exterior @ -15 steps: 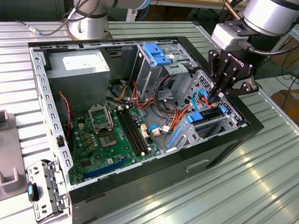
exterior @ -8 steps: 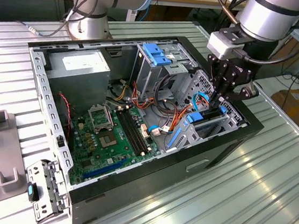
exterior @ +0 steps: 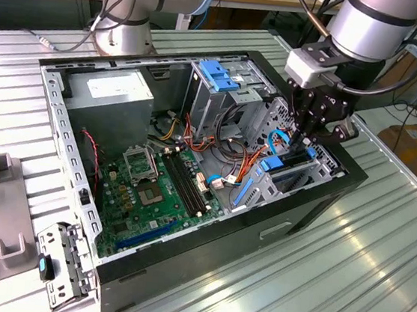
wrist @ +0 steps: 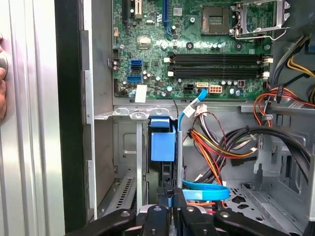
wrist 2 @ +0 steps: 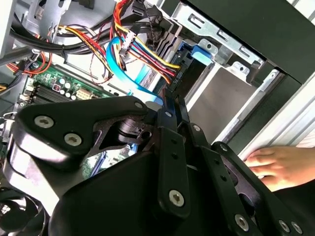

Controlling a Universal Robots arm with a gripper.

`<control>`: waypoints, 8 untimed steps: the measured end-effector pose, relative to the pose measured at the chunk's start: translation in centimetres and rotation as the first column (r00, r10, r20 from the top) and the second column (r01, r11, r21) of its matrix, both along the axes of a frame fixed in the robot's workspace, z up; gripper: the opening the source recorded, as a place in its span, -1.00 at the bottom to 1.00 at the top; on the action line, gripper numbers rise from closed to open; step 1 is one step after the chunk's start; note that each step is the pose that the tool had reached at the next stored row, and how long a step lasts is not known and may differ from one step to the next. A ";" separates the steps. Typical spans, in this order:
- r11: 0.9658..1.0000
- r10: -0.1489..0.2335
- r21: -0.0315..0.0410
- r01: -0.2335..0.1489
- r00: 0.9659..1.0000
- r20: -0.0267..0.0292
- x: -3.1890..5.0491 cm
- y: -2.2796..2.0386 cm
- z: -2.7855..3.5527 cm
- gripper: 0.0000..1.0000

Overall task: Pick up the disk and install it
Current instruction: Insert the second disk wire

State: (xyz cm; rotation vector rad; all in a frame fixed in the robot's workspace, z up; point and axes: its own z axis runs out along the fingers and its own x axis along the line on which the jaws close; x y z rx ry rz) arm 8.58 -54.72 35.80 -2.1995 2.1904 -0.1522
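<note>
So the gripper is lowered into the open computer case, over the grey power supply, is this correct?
No. In the exterior view the gripper is lowered into the open computer case at the drive bay, towards the exterior view's right; the grey power supply sits at the other end.

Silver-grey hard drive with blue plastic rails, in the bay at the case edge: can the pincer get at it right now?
Probably yes. The black computer case is open, and the pincer sits right at the silver-grey hard drive; the flat blue cable lies to one side.
</note>
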 end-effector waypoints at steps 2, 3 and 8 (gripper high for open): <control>1.000 0.000 0.013 0.000 1.000 0.003 -0.02 0.00 -0.10 -0.68; 1.000 -0.001 0.019 0.001 1.000 0.004 -0.02 0.00 -0.11 -0.68; 0.999 -0.004 0.044 0.004 1.000 0.007 -0.03 -0.12 -0.30 -0.68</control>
